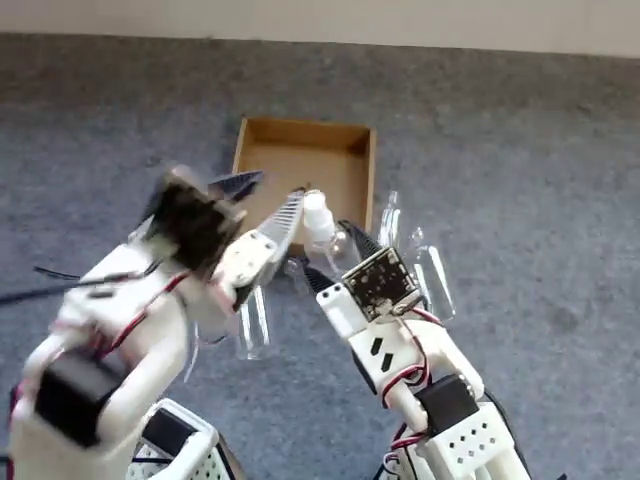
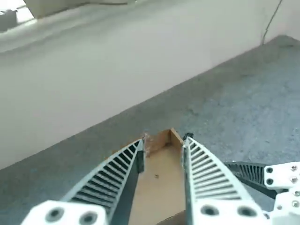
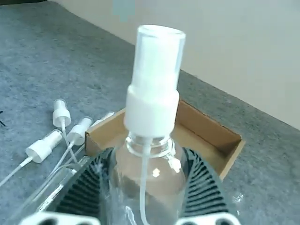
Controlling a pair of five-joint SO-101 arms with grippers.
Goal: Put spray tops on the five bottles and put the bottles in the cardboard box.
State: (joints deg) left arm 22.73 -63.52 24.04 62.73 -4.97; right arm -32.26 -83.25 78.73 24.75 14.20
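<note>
My right gripper [image 1: 335,257] [image 3: 149,161] is shut on a clear bottle [image 3: 147,180] that stands upright between its black fingers. A white spray top [image 1: 318,216] [image 3: 152,84] sits on the bottle's neck, with its tube hanging down inside. The bottle is held just in front of the open cardboard box [image 1: 305,160] [image 3: 206,133]. My left gripper [image 1: 265,196] [image 2: 164,140] hangs open beside the spray top, over the box's near edge, with nothing between its white fingers. Four loose spray tops [image 3: 61,114] lie on the carpet beside the box.
Two bare clear bottles [image 1: 390,224] [image 1: 432,270] lie on the grey carpet right of the box. A third [image 1: 253,322] lies under the left arm. The right gripper's black finger [image 2: 248,171] shows close beside the left gripper. A pale wall runs behind the box.
</note>
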